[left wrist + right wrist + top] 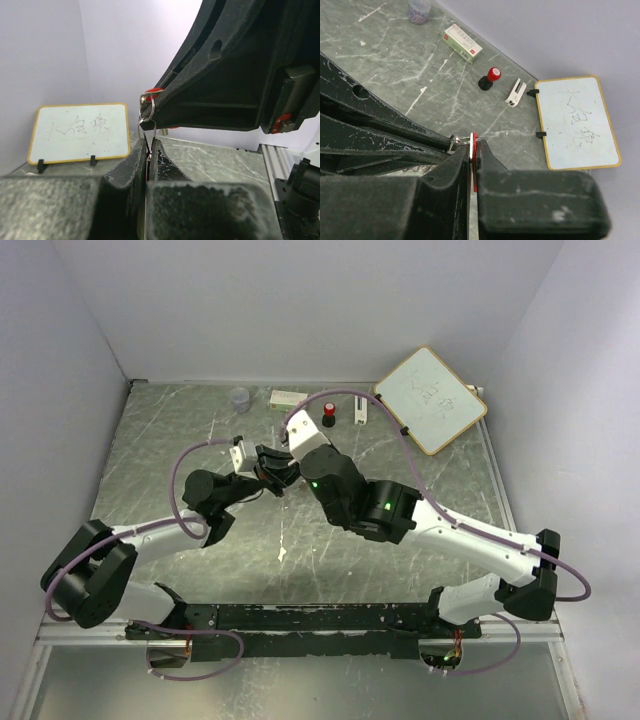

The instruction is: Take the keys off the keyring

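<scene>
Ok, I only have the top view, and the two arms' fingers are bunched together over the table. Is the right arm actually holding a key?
Observer: Yes. In the right wrist view the right fingers are shut on the red key, with its head seen edge-on.
Operator: Where's the ring?
Observer: The keyring hangs right at the tip of the right fingers, just above the left fingers.
Operator: Has the left got anything?
Observer: It's shut on a thin silver piece hanging below the ring. I can't tell whether that is a key blade, and no blue key shows in any view.
</scene>
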You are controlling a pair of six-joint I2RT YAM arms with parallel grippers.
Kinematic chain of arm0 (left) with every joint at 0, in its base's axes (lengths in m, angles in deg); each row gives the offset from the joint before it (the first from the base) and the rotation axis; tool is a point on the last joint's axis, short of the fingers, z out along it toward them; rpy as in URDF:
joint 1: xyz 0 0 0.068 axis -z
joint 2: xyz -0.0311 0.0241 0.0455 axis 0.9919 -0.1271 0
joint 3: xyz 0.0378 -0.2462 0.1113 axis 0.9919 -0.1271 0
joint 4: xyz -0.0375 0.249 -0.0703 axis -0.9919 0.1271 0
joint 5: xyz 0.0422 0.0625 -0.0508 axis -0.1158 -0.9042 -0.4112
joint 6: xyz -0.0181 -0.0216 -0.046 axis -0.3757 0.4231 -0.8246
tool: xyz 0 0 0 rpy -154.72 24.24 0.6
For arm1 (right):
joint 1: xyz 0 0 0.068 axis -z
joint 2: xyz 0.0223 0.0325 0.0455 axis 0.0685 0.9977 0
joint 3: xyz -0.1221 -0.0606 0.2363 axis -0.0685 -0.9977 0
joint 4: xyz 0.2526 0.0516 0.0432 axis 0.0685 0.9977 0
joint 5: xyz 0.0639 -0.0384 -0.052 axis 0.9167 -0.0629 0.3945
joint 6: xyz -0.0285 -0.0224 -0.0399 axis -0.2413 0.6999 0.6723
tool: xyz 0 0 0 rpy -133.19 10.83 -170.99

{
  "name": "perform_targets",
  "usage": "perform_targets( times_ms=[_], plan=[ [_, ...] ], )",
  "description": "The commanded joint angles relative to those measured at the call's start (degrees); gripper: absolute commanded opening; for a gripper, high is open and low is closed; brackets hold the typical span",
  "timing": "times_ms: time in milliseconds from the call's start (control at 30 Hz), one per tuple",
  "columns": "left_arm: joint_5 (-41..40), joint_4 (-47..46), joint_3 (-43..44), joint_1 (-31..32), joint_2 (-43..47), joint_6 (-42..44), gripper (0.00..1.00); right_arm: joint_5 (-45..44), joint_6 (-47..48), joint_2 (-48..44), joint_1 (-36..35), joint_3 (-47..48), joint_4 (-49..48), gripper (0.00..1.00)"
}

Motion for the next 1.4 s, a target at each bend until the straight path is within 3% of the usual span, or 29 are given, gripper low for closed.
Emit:
perform_targets(
  times_ms=[0,600,967,1367],
  plan=[
    [-0.2,5.1,-0.4,0.5,2.9,6.0,0.07,-1.9,0.1,1.7,-0.1,5.4,5.4,0.0],
    [4.2,19.3,-1.3,0.5,12.8,18.5,0.07,5.2,-3.0,4.3,-0.1,16.4,22.8,0.0],
    [13.2,31.5,1.7,0.5,15.7,24.9,0.07,12.7,-2.0,3.3,-0.1,15.8,26.3,0.0],
    [18.1,39.9,3.4,0.5,17.9,30.6,0.07,14.7,-1.5,3.2,-0.1,14.9,28.3,0.0]
  ],
)
